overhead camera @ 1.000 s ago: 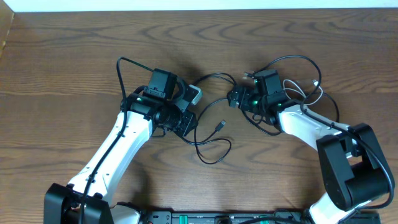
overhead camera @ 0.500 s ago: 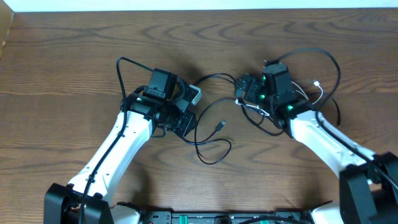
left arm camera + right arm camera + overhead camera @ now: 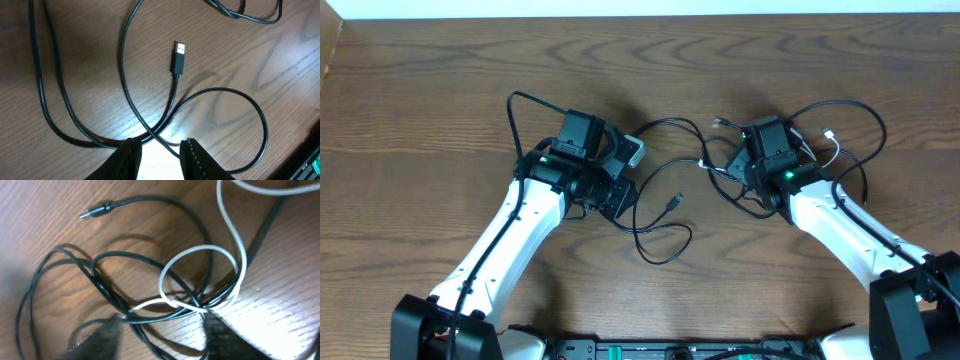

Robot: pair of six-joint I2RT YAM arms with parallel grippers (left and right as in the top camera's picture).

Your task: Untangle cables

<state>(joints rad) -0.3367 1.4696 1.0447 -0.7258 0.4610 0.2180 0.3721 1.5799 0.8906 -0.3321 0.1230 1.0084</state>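
My left claw (image 3: 159, 145) sits well above the table (image 3: 75, 30), jaws narrowly apart, black cords (image 3: 175, 87) crossing between them (loose plug (image 3: 178, 57) just beyond). My right claw (image 3: 162, 324), blurred, stands parted around knotted black cords and a white cord (image 3: 227, 222).

Robotics lab, tabletop test bench. Evidence:
- two white-and-black robot arms, left arm (image 3: 510, 235) and right arm (image 3: 840, 225), based at near edge of wood-grain table (image 3: 420, 80)
- black base rail (image 3: 620, 350) with green-lit electronics between arm bases
- green status lights (image 3: 786, 176) on wrist units
- wrist-mounted cameras plus fixed overhead view
- only props on tabletop: loose thin cables (image 3: 665, 240)
- plain white strip (image 3: 620, 7) along far edge, wall or board, cannot tell
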